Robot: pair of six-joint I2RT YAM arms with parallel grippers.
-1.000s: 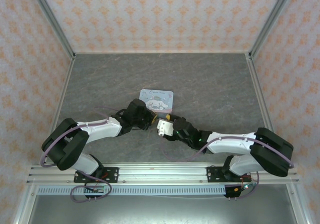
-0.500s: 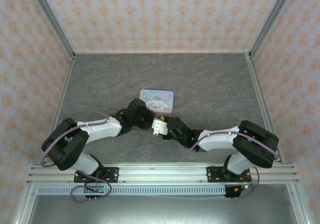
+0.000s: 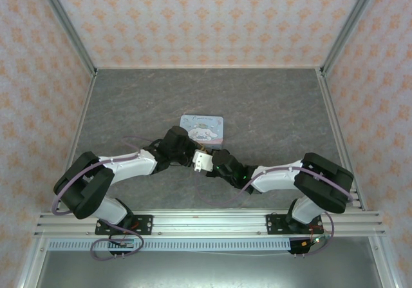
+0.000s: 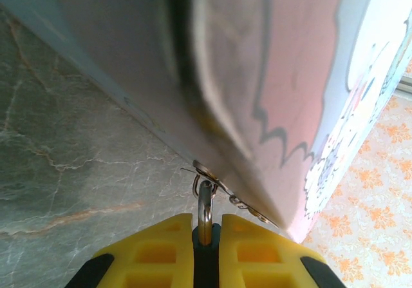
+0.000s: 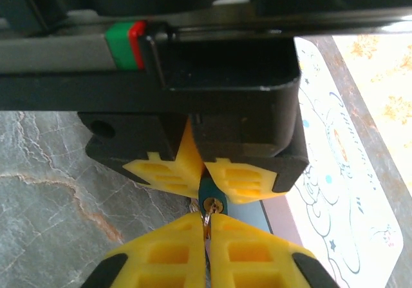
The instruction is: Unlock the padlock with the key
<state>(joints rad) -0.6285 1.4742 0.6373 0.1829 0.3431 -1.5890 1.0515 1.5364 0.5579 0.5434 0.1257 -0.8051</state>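
The small teal padlock (image 5: 211, 196) is pinched in my left gripper (image 5: 207, 172), whose yellow fingers are shut on its body. In the left wrist view its silver shackle (image 4: 205, 207) rises between the left gripper (image 4: 207, 223) fingers and hooks through the wire clasp of the pale blue tin (image 4: 270, 75). My right gripper (image 5: 207, 229) faces the padlock's brass keyhole and is shut on the thin metal key (image 5: 206, 221), whose tip sits at the keyhole. From above, the left gripper (image 3: 191, 155) and right gripper (image 3: 206, 163) meet just below the tin (image 3: 202, 127).
The tin lies flat on the grey marbled table (image 3: 270, 114), right behind the two grippers. Patterned walls (image 3: 206, 17) enclose the table at the back and sides. A metal rail (image 3: 206, 220) runs along the near edge.
The right arm has slid left, up against the left gripper, and its jaws have closed from wide apart to shut on the key. The left arm has stayed still.
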